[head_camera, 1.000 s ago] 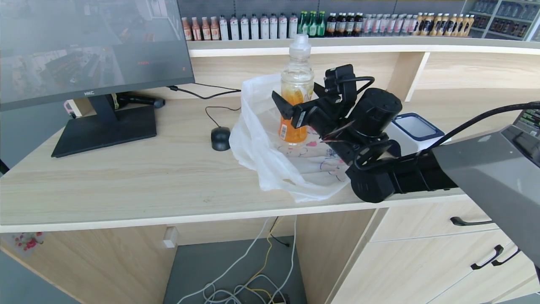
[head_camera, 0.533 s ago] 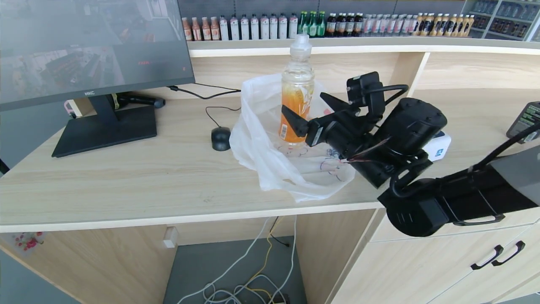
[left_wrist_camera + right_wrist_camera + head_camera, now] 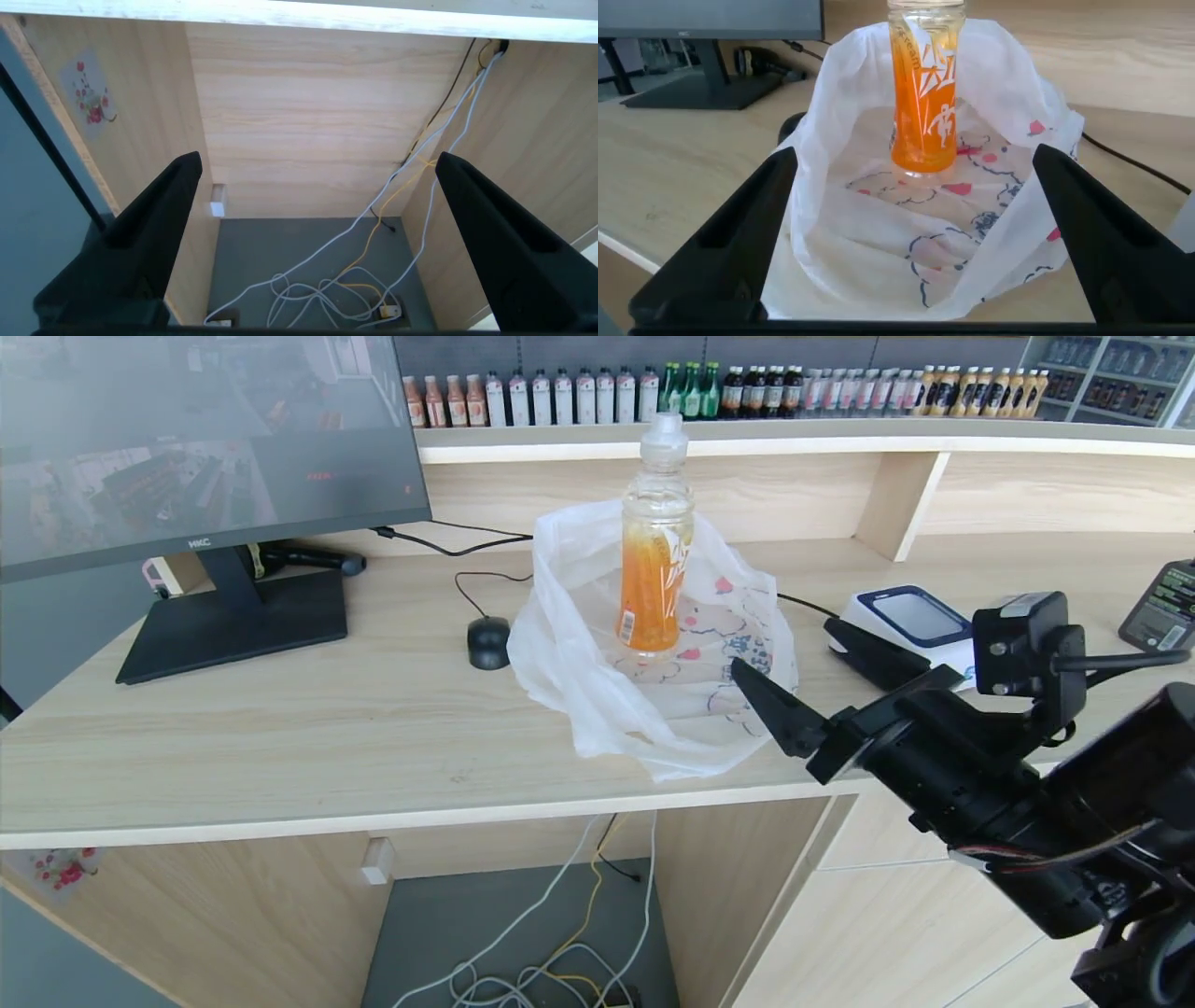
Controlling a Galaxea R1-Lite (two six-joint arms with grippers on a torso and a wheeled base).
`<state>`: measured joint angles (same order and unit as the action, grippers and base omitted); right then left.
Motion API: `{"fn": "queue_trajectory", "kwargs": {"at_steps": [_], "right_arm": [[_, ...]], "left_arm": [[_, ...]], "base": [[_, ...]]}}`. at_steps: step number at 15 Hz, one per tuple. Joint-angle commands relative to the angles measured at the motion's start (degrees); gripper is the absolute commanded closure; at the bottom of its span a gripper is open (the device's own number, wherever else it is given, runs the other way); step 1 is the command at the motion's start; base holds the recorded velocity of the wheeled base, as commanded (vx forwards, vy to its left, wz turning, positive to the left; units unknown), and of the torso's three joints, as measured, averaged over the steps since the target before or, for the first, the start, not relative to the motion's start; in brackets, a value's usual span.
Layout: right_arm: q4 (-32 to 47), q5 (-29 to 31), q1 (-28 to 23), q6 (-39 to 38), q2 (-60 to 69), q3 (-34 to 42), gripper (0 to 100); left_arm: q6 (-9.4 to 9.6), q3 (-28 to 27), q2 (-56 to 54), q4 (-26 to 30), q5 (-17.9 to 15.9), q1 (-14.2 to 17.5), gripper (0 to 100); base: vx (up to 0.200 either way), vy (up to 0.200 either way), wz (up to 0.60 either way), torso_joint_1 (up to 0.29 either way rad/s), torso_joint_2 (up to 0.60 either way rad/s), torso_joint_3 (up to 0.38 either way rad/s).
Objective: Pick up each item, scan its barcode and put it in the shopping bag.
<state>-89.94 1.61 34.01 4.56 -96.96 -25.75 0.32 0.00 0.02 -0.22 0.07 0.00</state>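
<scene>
Bottle count: one orange-drink bottle point(image 3: 656, 551) upright inside one shopping bag point(image 3: 579, 681) on counter point(image 3: 280, 728) | right gripper point(image 3: 784, 649) fingers spread, empty, near bag at counter's front edge | left gripper point(image 3: 318, 163) fingers spread, empty, below counter facing cables point(image 3: 318, 297)

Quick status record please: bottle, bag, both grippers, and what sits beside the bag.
bottle: upright inside the shopping bag, orange drink, cap on
shopping bag: white, open at the top, on the counter
right gripper: open, empty, at the bag's right side
left gripper: open, empty, below the counter, facing cables
beside bag: mouse on its left, white device on its right
</scene>
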Motion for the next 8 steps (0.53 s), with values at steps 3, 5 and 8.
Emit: {"fn": "queue_trajectory", "kwargs": {"at_steps": [3, 5, 8], "right_arm": [[-0.06, -0.03, 0.35, 0.1, 5.29, 5.27, 0], [-0.06, -0.03, 0.35, 0.1, 7.4, 6.67, 0], [-0.06, -0.12, 0.88, 0.1, 6.7, 6.94, 0]], "left_arm": [[-0.14, 0.0, -0.02, 0.04, 0.01, 0.0, 0], [-0.23, 0.0, -0.02, 0.04, 0.01, 0.0, 0], [-0.23, 0.0, -0.02, -0.04, 0.01, 0.0, 0]], "base": [[0.0, 0.0, 0.0, 0.0, 0.0, 0.0], [0.0, 0.0, 0.0, 0.0, 0.0, 0.0], [-0.067, 0.0, 0.0, 0.001, 0.0, 0.001]]}}
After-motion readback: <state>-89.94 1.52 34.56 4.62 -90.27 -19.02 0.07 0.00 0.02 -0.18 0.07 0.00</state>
